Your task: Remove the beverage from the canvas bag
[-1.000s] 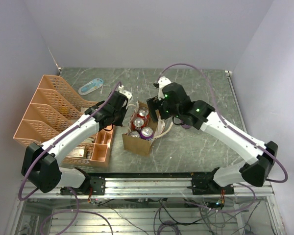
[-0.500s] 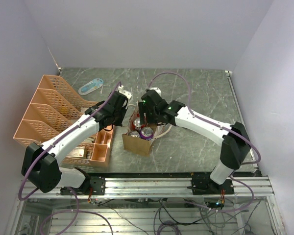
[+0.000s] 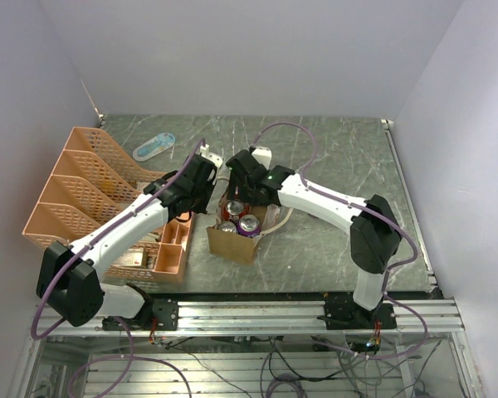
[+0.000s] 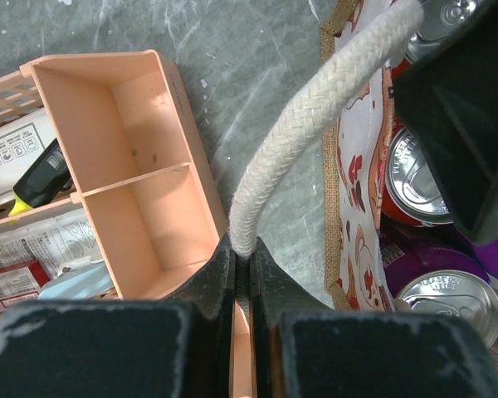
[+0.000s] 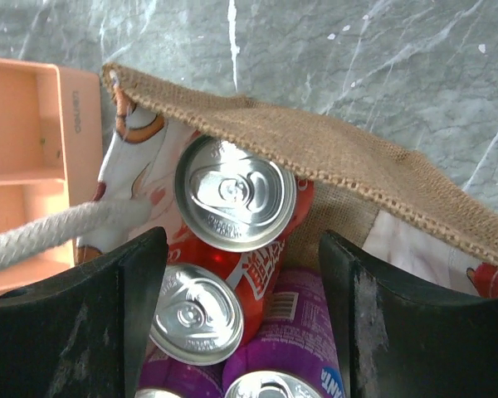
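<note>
The tan canvas bag (image 3: 232, 241) stands on the table with several drink cans inside. Red cans (image 5: 235, 192) and purple cans (image 5: 303, 332) show from above in the right wrist view. My left gripper (image 4: 242, 249) is shut on a cream rope handle (image 4: 307, 124) and holds it out to the bag's left. My right gripper (image 5: 241, 274) is open, its jaws wide apart just above the bag's mouth, straddling the red cans. In the top view the right gripper (image 3: 241, 186) hangs over the bag's far end, next to the left gripper (image 3: 206, 184).
An orange plastic tray organizer (image 3: 83, 191) with small items stands left of the bag; its compartments (image 4: 141, 166) lie close to my left gripper. A blue-white object (image 3: 153, 147) lies at the back left. Walls enclose the table.
My right arm has swung left and down from beside the bag to directly over its mouth. The left gripper has stayed put, holding the rope handle.
</note>
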Robot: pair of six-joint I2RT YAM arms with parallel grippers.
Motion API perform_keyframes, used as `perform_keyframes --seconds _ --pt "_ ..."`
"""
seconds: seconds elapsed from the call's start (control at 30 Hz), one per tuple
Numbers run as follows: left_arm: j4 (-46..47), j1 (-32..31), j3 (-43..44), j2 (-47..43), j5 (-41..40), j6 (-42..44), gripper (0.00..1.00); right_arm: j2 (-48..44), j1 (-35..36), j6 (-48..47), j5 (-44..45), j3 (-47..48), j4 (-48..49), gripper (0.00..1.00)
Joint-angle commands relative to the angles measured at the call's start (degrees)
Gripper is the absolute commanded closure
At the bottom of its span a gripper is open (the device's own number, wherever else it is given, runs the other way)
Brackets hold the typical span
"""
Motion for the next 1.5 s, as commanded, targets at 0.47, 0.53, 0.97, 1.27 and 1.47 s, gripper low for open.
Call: perform_keyframes --seconds 0.47,0.53,0.97,1.27,1.47 --pt "-0.41 -0.5 0.48 -0.99 0.48 0.31 0.93 16.25 0.1 11.6 10.09 15.53 -15.27 0.24" --pt "-0.41 -0.47 0.49 -0.99 0.62 0.31 0.93 15.98 0.1 11.66 8.97 13.53 -13.26 0.25" --pt "-1.16 0.27 0.6 -0.2 -3.63 -1.99 0.93 15.55 -2.33 11.56 3.63 5.73 -6.48 0.26" --pt "-1.21 0.27 0.74 0.28 -3.28 -1.55 0.93 13.99 -3.21 7.73 0.45 6.76 -4.83 0.64" --pt "-1.2 0.27 0.75 0.46 -2.93 -1.34 0.93 7.35 -3.22 5.1 0.05 8.4 -5.0 0.86"
